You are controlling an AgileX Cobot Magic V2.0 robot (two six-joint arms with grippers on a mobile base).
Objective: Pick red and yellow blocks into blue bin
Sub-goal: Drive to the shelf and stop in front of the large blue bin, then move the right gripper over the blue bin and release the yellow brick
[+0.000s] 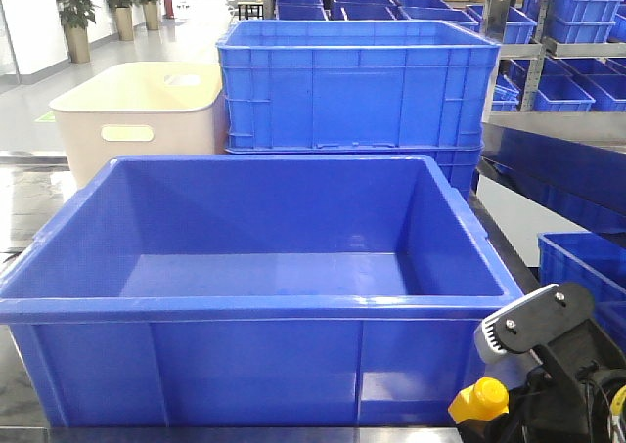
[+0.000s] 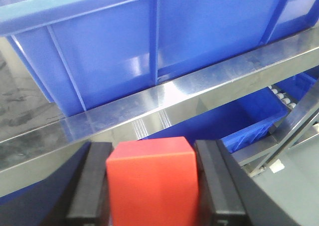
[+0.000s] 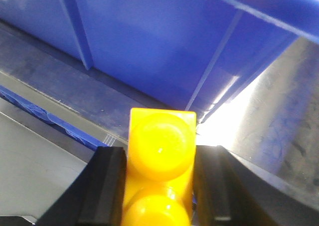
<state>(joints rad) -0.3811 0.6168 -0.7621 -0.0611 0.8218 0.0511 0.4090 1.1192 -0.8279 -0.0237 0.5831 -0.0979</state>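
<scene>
the right gripper (image 3: 159, 191) sat low at the near right corner of the blue bin (image 1: 254, 308), outside the front wall and below the rim. its wrist camera faced the ribbed outer wall. its two black fingers (image 3: 104, 186) were clamped on the yellow brick (image 3: 160, 151), one on each long side, with the studs turned to the camera.

the left gripper (image 2: 152, 186) did not show in the front view. in its own view it faced the bin's outer wall across a steel ledge (image 2: 164, 104), and its jaws were pressed tight against both sides of the red cube (image 2: 149, 178).

counted: one red cube and one yellow brick with two studs, each held outside the bin. there was one blue bin in front. behind it stood one cream tub (image 1: 137, 120) with a handle slot, at the left, and a stack of two blue crates (image 1: 357, 91). more blue crates on the racks farther back were too crowded to count.
</scene>
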